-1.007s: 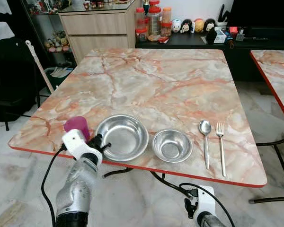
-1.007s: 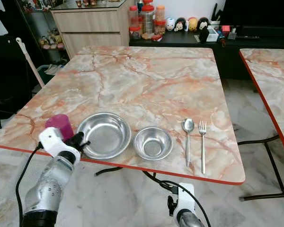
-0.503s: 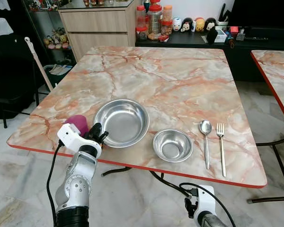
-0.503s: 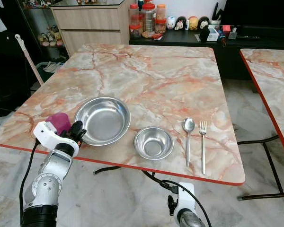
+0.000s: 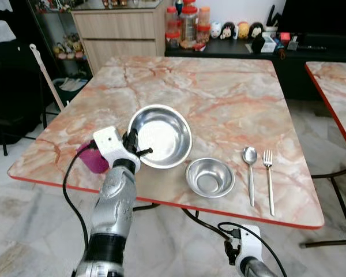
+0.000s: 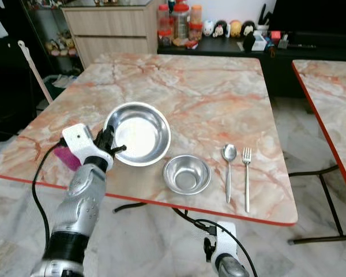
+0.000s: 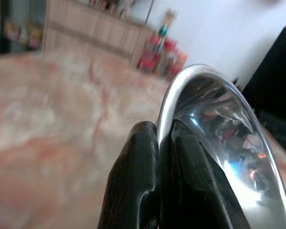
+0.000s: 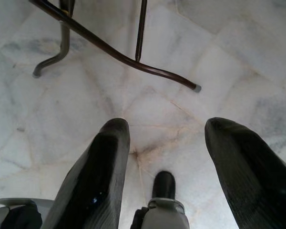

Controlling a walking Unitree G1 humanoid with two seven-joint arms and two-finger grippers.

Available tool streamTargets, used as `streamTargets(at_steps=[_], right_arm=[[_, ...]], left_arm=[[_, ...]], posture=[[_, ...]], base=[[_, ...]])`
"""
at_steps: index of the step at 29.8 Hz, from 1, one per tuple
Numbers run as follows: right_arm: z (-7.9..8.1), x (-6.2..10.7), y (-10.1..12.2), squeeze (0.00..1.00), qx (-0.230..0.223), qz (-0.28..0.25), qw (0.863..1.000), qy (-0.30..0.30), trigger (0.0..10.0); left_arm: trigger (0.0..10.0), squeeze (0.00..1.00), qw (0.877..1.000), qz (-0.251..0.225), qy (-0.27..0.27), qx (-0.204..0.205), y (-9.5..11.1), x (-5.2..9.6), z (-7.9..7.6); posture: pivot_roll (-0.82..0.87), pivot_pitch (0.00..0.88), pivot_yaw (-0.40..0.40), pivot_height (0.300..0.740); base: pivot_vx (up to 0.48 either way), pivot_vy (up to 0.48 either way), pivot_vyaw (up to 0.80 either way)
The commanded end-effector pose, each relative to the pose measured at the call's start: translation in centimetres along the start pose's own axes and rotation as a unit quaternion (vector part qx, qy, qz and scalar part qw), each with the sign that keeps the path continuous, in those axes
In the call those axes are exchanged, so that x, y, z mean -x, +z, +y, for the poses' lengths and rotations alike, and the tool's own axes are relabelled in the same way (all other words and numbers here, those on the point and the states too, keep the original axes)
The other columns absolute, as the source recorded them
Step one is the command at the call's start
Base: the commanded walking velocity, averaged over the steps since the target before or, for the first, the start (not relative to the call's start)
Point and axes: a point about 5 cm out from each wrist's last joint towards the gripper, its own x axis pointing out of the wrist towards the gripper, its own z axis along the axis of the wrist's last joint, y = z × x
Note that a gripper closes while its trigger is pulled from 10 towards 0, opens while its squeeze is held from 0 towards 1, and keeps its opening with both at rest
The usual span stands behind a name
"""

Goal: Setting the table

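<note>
Above the glossy marbled desk (image 5: 219, 104), the left gripper (image 5: 134, 149) has its jaws pinched on the thin rim of the round polished steel bowl (image 5: 160, 135), held tilted. Beside it sit a smaller steel bowl (image 5: 210, 178), spoon (image 5: 250, 173) and fork (image 5: 269, 179). Near the desk's front edge, the right gripper (image 8: 164, 157) hangs with jaws spread wide.

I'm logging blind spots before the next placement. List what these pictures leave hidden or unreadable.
- pink cup: left eye view, partly behind the left wrist.
- large steel bowl: its underside is hidden, so table contact is unclear.
- jars: labels too small.
- left wrist view: tabletop blurred behind the left gripper.
</note>
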Motion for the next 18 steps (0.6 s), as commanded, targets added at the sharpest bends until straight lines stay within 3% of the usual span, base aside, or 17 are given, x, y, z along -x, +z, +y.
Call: streamTargets(at_steps=[1, 4, 9, 13, 18], right_arm=[[-0.4, 0.0, 0.2, 0.00, -0.007, 0.000, 1.000, -0.009, 10.0], [-0.5, 0.0, 0.0, 0.00, -0.009, 0.004, 1.000, -0.011, 10.0], [-0.7, 0.1, -0.6, 0.00, -0.016, 0.017, 1.000, -0.016, 10.0], [-1.0, 0.3, -0.9, 0.00, 0.002, 0.015, 1.000, -0.012, 10.0], [-1.0, 0.2, -0.4, 0.00, 0.008, 0.009, 1.000, -0.008, 10.0]], left_arm=[[10.0, 0.00, 1.000, -0.010, -0.017, -0.010, 0.2, -0.3, -0.9], [10.0, 0.00, 1.000, -0.012, -0.016, -0.013, 0.1, -0.3, -0.9], [10.0, 0.00, 0.999, -0.025, -0.006, -0.025, -0.1, -0.1, -0.6], [10.0, 0.00, 0.999, -0.036, 0.020, -0.017, -0.1, 0.3, 0.3], [10.0, 0.00, 0.999, -0.041, 0.023, -0.015, 0.0, 0.2, 0.4]], posture=[[0.03, 0.000, 0.043, 0.719], [0.03, 0.000, 0.044, 0.719], [0.02, 0.000, 0.046, 0.719], [0.04, 0.000, 0.022, 0.719], [0.04, 0.000, 0.016, 0.719]], base=[[0.000, -0.375, 0.00], [0.000, -0.375, 0.00], [0.000, -0.375, -0.54], [0.000, -0.368, 0.00], [0.000, -0.369, 0.00]])
